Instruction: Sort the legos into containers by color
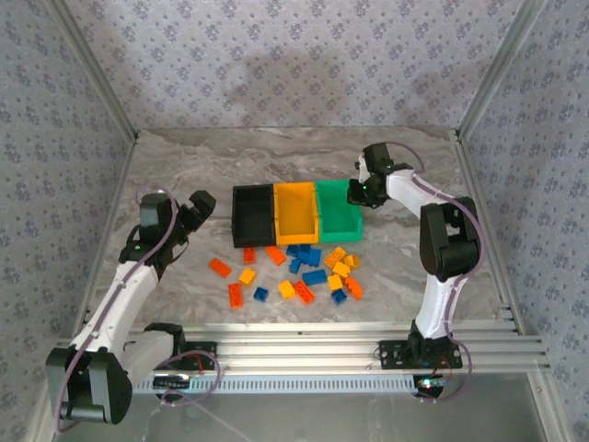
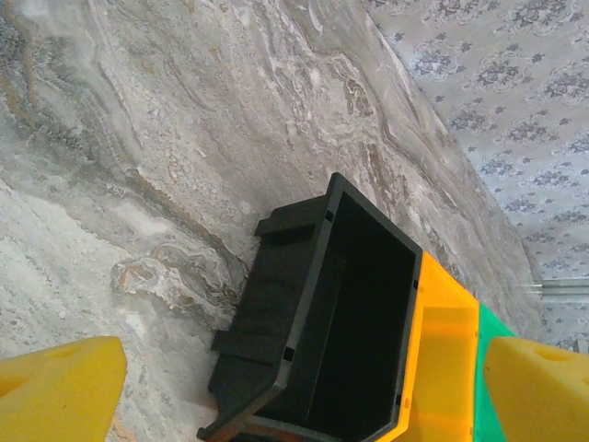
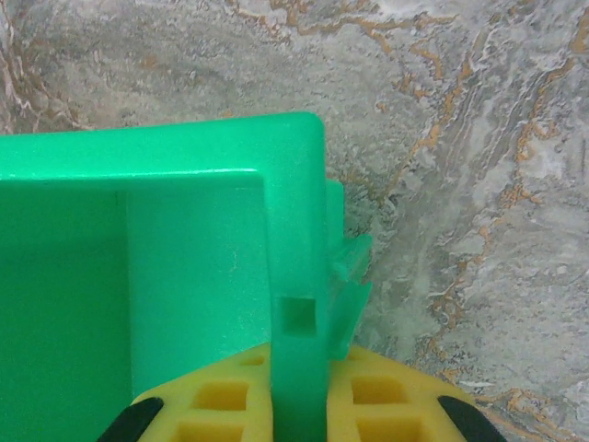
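At the middle of the bench (image 1: 184, 157), the three containers stand in a row, side against side: black bin (image 1: 252, 214) on the left, yellow-orange bin (image 1: 295, 212) in the centre, green bin (image 1: 338, 210) on the right.

Finding: as far as I can see, sorting has not begun. The legos (image 1: 315, 276) lie scattered on the bench just in front of the row, with red-orange, yellow-orange and blue mixed together and none in a bin. From my left wrist the black bin's interior shows bare. From my right wrist the visible part of the green bin's interior is bare too. From above, the yellow-orange bin looks empty.

My right end effector (image 1: 362, 191) is closed narrow on the green bin's wall near its far right corner, the wall pinched between the fingers. My left end effector (image 1: 198, 210) stands wide and holds nothing, near the black bin's left side but apart from it.

Assessment: this looks like positioning or steadying the containers, not sorting. Every brick is left to pick and drop by colour. Beyond the yellow-orange match, I cannot tell which colour belongs in which bin.
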You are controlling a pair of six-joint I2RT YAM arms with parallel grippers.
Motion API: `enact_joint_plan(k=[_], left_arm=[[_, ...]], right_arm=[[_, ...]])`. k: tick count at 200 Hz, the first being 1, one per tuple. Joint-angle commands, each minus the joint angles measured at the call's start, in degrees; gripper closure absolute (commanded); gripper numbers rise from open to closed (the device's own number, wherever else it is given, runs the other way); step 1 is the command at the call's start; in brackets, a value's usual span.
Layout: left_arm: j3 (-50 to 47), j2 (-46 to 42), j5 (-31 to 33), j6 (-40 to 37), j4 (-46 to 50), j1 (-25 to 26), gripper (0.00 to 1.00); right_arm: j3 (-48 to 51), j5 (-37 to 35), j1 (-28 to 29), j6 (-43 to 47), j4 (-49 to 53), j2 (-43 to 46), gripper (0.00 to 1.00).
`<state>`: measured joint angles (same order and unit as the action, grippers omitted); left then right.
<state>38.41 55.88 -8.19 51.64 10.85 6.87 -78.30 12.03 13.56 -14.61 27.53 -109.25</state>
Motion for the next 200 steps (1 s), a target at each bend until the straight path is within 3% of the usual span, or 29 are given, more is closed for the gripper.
enact_joint_plan(k=[1,47,97,110,146,165,200], left_arm=[[-0.5,-1.2,-0.4,-1.1,1.6,0.2,0.01],[-1.1,-1.4,-0.2,-1.0,2.1,0.2,0.01],[-1.1,-1.4,-0.6,-1.8,2.2,0.4,0.01],[-1.0,-1.2,-0.9,-2.1,2.3,0.6,0.01],[0.0,-1.4,-1.2,-3.3,3.2,1.5,0.00],[1.0,-1.8,-1.1,-4.3,4.2,3.0,0.00],[1.0,-4.2,1.3,-6.5,5.8,9.8,0.01]], right_arm=[[1.8,-0.5,-0.1,0.0,1.0,2.3,1.00],[5.1,-3.7,0.6,-7.1,-1.5,3.8,1.00],[3.2,-4.4,1.6,-6.9,-1.1,2.3,1.00],[2.8,-4.5,1.6,-6.8,-0.8,2.0,0.92],[1.7,-5.6,2.1,-6.8,-0.7,4.6,0.46],[2.4,-6.4,2.6,-7.3,-1.2,8.4,0.40],[9.2,-8.2,5.1,-10.0,-3.3,18.9,0.38]])
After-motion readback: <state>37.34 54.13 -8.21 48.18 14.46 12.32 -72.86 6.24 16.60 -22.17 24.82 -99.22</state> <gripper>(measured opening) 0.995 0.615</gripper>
